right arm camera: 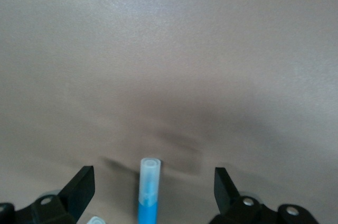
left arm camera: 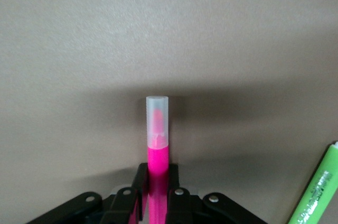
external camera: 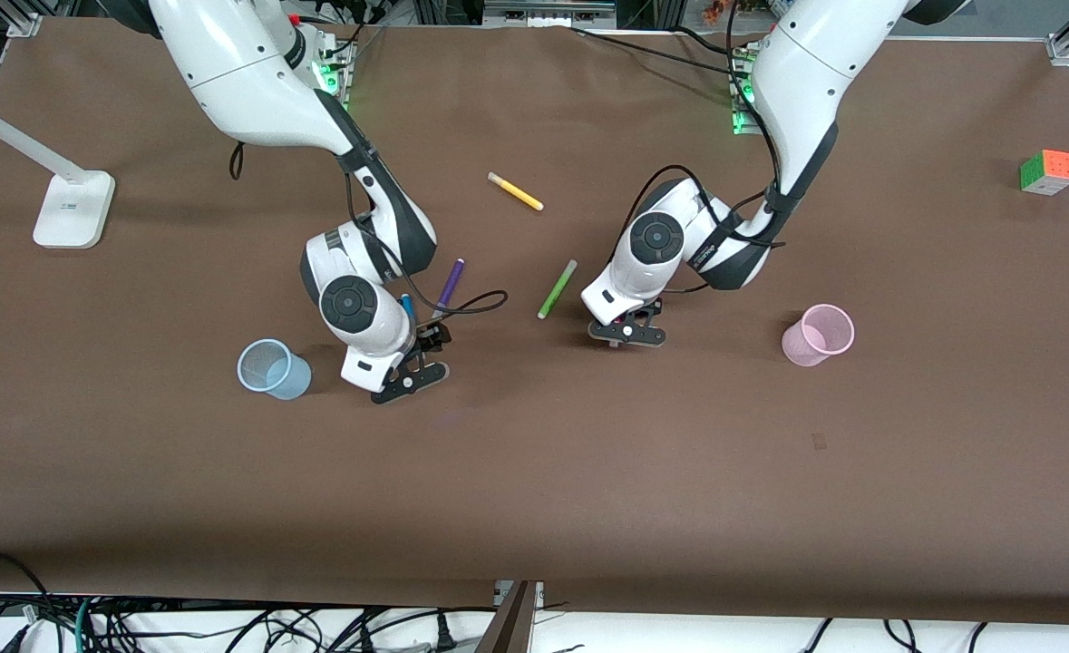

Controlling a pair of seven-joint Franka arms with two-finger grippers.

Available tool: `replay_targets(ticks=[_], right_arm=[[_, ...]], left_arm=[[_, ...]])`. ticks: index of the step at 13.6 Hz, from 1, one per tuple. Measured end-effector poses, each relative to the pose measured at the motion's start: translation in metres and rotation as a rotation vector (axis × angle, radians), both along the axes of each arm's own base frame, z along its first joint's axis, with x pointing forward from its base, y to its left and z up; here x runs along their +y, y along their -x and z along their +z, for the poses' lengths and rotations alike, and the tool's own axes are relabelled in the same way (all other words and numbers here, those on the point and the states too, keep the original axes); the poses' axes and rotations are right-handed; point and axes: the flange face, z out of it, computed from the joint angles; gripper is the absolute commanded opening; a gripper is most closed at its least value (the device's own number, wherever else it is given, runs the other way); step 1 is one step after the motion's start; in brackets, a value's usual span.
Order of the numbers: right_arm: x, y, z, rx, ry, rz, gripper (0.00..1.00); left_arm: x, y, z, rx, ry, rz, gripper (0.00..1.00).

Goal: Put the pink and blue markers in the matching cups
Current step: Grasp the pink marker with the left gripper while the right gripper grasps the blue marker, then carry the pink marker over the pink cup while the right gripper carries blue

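While pink marker (left arm camera: 157,150) sits pinched, left tool (left arm camera: 154,195) grips.

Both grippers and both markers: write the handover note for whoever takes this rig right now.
Left gripper: shut on the pink marker, low at the table beside the green pen.
Right gripper: open, fingers either side of the blue marker, not gripping it, next to the purple pen.
Blue cup: upright, toward the right arm's end, empty.
Pink cup: upright, toward the left arm's end, empty.
Done: pink marker gripped.
Left: grip blue marker, carry each marker to its matching cup, drop in.
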Motion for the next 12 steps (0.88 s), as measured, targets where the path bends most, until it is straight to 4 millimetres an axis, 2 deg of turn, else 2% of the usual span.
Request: replay_targets(ticks=[1, 3, 5, 6, 8, 10, 12], right_arm=[[0.002, 0.002, -0.001, 0.003, 0.002, -0.009, 0.96], [0.001, 0.006, -0.006, 0.011, 0.007, -0.013, 0.80], [0.000, 0.008, -0.010, 0.005, 0.004, -0.014, 0.63], [-0.001, 0.010, -0.013, 0.000, 0.002, -0.015, 0.43], [-0.002, 0.009, -0.013, -0.007, 0.001, -0.018, 0.19], [-0.003, 0.008, -0.010, -0.011, 0.000, -0.018, 0.05], [-0.003, 0.007, -0.007, -0.018, -0.001, -0.011, 0.01]], left_arm=[[0.006, -0.004, 0.000, 0.003, -0.006, 0.011, 0.00], [0.027, -0.017, 0.011, 0.024, -0.037, 0.041, 0.00], [0.050, -0.031, 0.044, 0.038, -0.075, 0.076, 0.00], [0.060, -0.036, 0.064, 0.045, -0.087, 0.099, 0.00], [0.085, -0.044, 0.104, 0.082, -0.060, 0.185, 0.00], [0.121, -0.054, 0.137, 0.170, 0.029, 0.321, 0.00], [0.166, -0.068, 0.160, 0.294, 0.152, 0.463, 0.00]])
